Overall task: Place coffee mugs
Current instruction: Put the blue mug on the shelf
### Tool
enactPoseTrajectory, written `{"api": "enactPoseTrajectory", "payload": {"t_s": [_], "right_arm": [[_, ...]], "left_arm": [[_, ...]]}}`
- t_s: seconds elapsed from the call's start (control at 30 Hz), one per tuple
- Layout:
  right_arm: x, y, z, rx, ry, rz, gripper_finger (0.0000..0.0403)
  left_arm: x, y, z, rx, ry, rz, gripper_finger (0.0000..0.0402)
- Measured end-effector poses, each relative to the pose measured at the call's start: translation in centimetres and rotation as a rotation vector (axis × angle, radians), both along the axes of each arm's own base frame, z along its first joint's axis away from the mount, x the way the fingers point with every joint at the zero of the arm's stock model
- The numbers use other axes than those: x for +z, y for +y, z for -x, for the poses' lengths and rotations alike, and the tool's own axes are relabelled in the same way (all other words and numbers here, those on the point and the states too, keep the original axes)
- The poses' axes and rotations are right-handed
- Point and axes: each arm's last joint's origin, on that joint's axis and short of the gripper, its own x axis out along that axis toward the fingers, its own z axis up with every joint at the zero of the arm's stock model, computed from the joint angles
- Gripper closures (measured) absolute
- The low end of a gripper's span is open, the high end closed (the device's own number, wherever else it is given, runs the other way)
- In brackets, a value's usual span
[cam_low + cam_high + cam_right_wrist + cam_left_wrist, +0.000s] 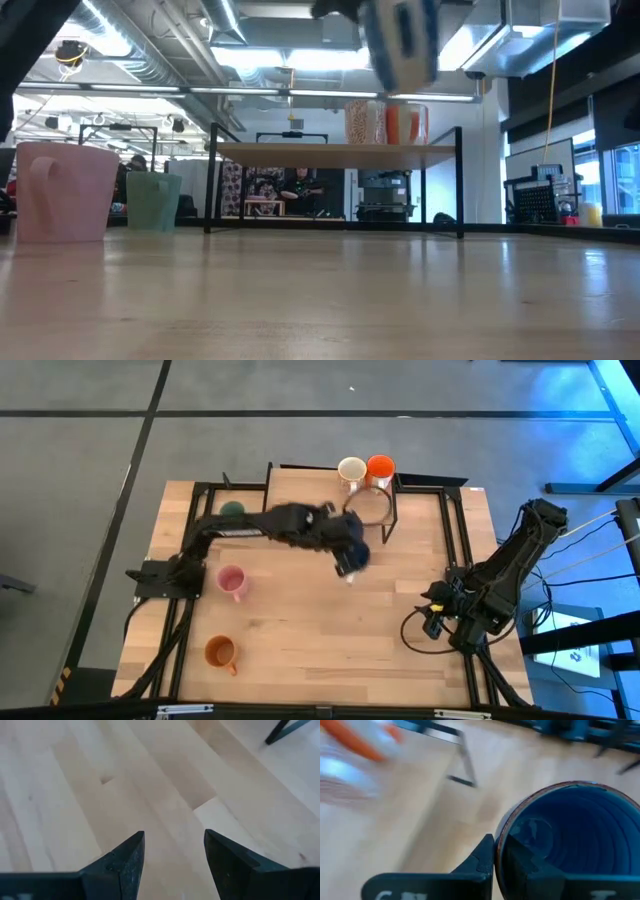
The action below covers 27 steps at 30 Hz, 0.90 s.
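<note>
My left gripper (350, 558) reaches over the table's middle and is shut on the blue mug (400, 40), which hangs well above the tabletop. A white mug (351, 468) and a bright orange-red mug (380, 466) stand on a low shelf (340, 150) at the far edge. The green mug (232, 510), the pink mug (232, 582) and the darker orange-brown mug (220, 652) stand on their bases on the table's left half. My right gripper (174, 852) waits open above bare wood near the right edge. My left gripper pinches the blue mug's wall at the rim (498, 851), one finger (479, 864) outside and the other (520, 865) inside the hollow. The fingers slant down into the mug's open mouth. The mug is lifted clear of the table; its handle shows at the near side.
The shelf's thin black legs (388, 520) stand just beyond the left gripper. A black frame (455, 530) runs along the table's sides. Bare wood lies across the table's near middle and right (340, 650). Beyond the table, the low view shows a room with racks.
</note>
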Motion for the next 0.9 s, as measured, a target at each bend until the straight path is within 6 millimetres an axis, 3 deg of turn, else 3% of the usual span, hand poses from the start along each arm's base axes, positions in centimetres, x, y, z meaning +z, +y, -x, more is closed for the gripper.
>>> {"api": "enactPoseTrajectory", "payload": {"t_s": [0.23, 0.47, 0.7, 0.9], "right_arm": [[-0.1, -1.4, -0.8, -0.087, 0.038, 0.029, 0.021], [-0.1, -2.7, -1.5, -0.159, 0.097, 0.044, 0.021], [-0.2, -3.6, -2.3, -0.175, 0.142, 0.047, 0.021], [-0.2, -4.1, -3.0, -0.16, 0.148, 0.036, 0.021]], "left_arm": [[1.2, 5.5, 2.6, 0.099, 0.107, -0.127, 0.0388], [1.6, 12.5, 4.5, 0.191, 0.143, -0.159, 0.0388], [1.3, 19.1, 7.3, 0.285, 0.15, -0.074, 0.0388], [0.5, 23.0, 8.2, 0.324, 0.098, -0.004, 0.0388]]}}
